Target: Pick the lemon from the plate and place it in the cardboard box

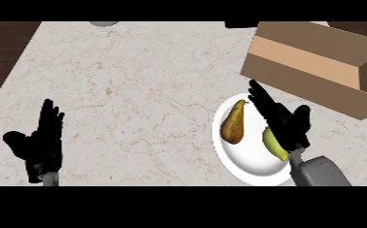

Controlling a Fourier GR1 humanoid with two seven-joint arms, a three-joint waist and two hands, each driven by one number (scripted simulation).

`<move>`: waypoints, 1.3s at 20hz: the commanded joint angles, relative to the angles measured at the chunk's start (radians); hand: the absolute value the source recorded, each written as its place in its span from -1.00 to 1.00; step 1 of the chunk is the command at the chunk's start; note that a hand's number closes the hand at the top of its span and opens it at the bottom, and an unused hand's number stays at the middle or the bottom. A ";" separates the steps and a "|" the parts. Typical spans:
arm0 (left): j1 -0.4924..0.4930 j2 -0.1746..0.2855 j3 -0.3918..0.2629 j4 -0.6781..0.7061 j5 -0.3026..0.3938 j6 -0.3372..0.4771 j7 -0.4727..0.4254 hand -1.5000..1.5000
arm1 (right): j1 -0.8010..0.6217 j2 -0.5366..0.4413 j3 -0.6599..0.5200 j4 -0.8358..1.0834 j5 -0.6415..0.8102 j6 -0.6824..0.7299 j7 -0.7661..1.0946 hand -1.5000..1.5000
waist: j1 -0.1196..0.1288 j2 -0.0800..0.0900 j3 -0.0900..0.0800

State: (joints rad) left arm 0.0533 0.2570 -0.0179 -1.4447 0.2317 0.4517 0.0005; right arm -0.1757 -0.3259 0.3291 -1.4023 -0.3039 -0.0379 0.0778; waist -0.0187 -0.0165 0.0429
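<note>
A white plate [247, 166] lies on the marble counter at the right. On it rests a brown-yellow pear [233, 122] at the left side, and a yellow-green lemon [273, 143] at the right, partly hidden under my right hand [284, 120]. That hand hovers over the plate with fingers straight, pointing up and left, over the lemon. The open cardboard box [308, 62] stands just beyond the plate at the upper right. My left hand [37, 142] rests open at the lower left, fingers up.
A grey object [105, 23] shows at the counter's far edge, upper left. Dark wood borders the counter at the left edge [14, 42]. Bare marble spans the middle [143, 86].
</note>
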 commanded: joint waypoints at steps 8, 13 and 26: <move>-0.113 0.105 -0.194 -0.089 -0.098 -0.215 -0.025 0.00 | 0.137 -0.114 -0.137 -0.038 0.322 -0.320 -0.364 -1.00 | -0.166 -0.012 -0.059; -0.144 0.117 -0.258 -0.099 -0.104 -0.294 -0.013 0.00 | 0.302 -0.065 -0.136 0.005 0.558 -0.643 -0.579 -1.00 | -0.115 0.008 -0.044; -0.242 0.094 -0.296 -0.106 -0.111 -0.375 0.039 0.00 | 0.973 -0.032 0.010 -0.468 1.000 -0.871 -0.407 -1.00 | -0.002 0.019 -0.047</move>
State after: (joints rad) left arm -0.1602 0.3667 -0.3043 -1.5469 0.1260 0.0887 0.0213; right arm 0.6420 -0.3475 0.2892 -1.7375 0.5679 -0.9289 -0.4301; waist -0.0493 -0.0033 -0.0041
